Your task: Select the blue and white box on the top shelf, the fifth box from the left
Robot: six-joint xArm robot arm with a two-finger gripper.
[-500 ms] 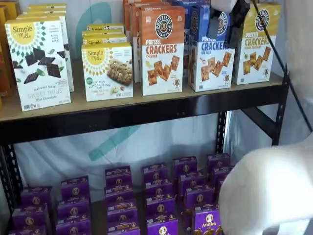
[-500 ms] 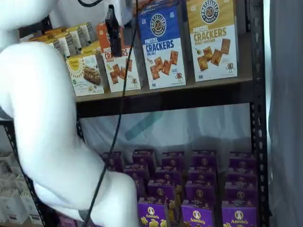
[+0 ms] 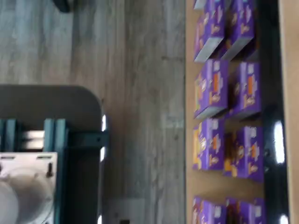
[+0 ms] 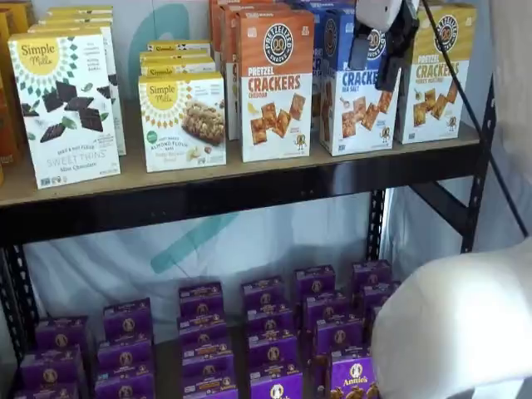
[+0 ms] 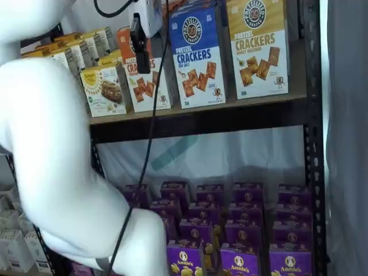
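gripper (image 4: 375, 61) moved down, now fronting the blue and white box (image 4: 358, 98) | fingers apart, holding nothing | box upper right, on the top shelf (image 4: 249, 170) | approach nearly aligned

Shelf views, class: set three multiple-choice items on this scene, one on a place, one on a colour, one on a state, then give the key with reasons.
1. Where does the blue and white box stand?
A. on the top shelf, between the orange-topped and yellow-topped cracker boxes
B. on the lower shelf among the purple boxes
C. on the floor

2. What colour are the boxes on the lower shelf?
A. green
B. purple
C. red

3. How are the fingers of the gripper?
A. closed on the blue and white box
B. apart, in front of that box
C. holding a purple box

Key: 1 A, orange-topped box and yellow-topped box flank it; 2 B, the purple boxes show it; 3 B, a gap shows between both fingers in a shelf view.
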